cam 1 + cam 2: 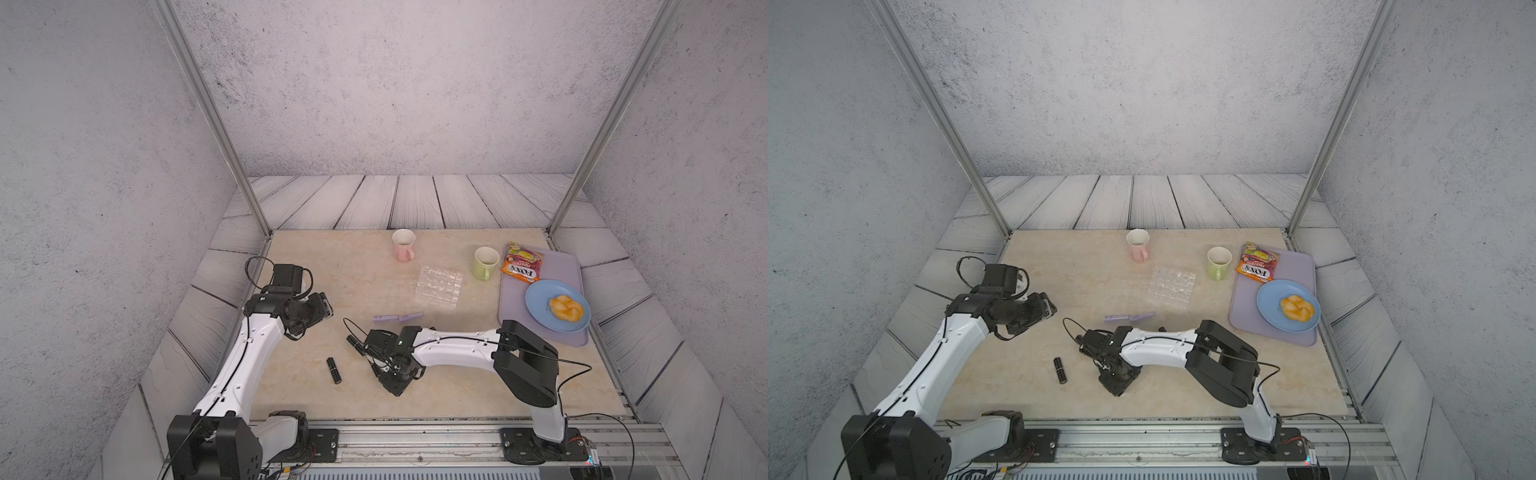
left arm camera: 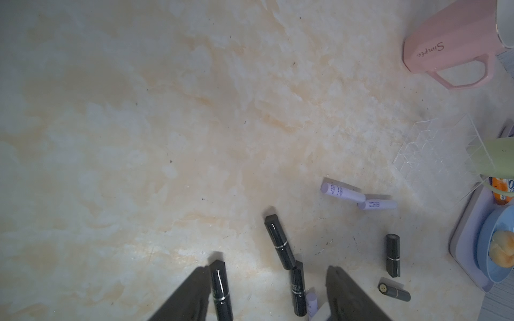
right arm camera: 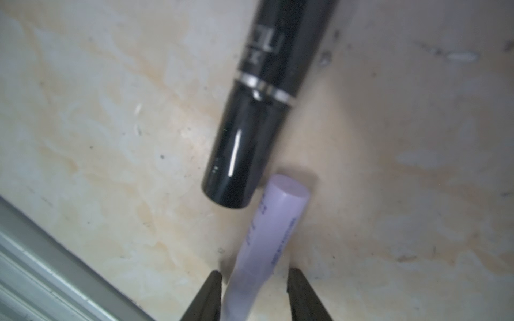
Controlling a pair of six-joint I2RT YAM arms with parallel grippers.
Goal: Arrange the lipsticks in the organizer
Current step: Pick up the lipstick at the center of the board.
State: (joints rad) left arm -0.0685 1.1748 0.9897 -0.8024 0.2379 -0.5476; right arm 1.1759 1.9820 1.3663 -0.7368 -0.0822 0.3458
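Observation:
The clear organizer (image 1: 440,286) (image 2: 434,150) lies empty behind the table's middle. Two lilac lipsticks (image 1: 386,318) (image 2: 343,191) lie end to end just in front of it. A black lipstick (image 1: 333,370) lies alone nearer the front, and another (image 1: 353,343) shows beside the right wrist. Several more black ones (image 2: 279,241) show in the left wrist view. My right gripper (image 3: 256,272) is low over the table, its jaws straddling a third lilac lipstick (image 3: 278,216), with a gap still showing on one side. A black lipstick (image 3: 250,125) lies just beyond it. My left gripper (image 2: 268,269) (image 1: 326,309) hovers open and empty at the left.
A pink mug (image 1: 404,244) and a green mug (image 1: 486,262) stand at the back. At the right, a lilac serving tray (image 1: 573,266) carries a candy bag (image 1: 523,264) and a blue plate (image 1: 536,303) with a bun. A metal rail (image 1: 415,440) runs along the front edge.

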